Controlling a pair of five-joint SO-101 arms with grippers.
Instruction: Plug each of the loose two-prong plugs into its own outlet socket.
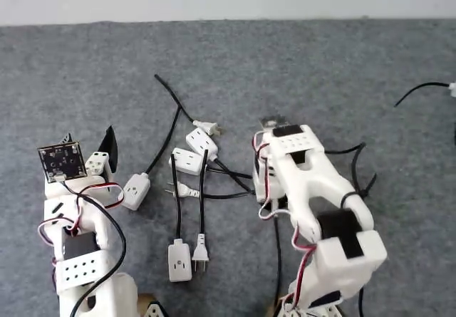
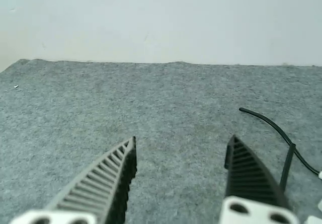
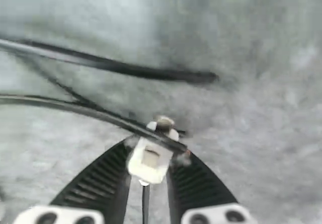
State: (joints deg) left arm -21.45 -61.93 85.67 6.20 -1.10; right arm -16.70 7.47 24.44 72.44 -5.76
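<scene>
L hand (image 2: 181,146) spread wide, empty; R arm stretched fwd, R hand (image 3: 155,152) clamped on plug (image 3: 150,164).

R wrist view blurred: plug (image 3: 151,164) gripped in R gripper (image 3: 153,151), prongs can't be made out. High view: R arm (image 1: 313,182) hides that gripper & plug. Cable (image 1: 427,84) cut by pic edge; 2nd cable (image 2: 271,126) likewise in L wrist view.

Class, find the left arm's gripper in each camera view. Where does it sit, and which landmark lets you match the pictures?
High view: the left gripper is at the picture's left side, fingers spread.
Left wrist view: the left gripper is nearest the camera, open over grey carpet.
Right wrist view: the fingers here are the right gripper, closed on a white plug.
Shared landmark: the black cable with a loose end, beside the left gripper.
</scene>
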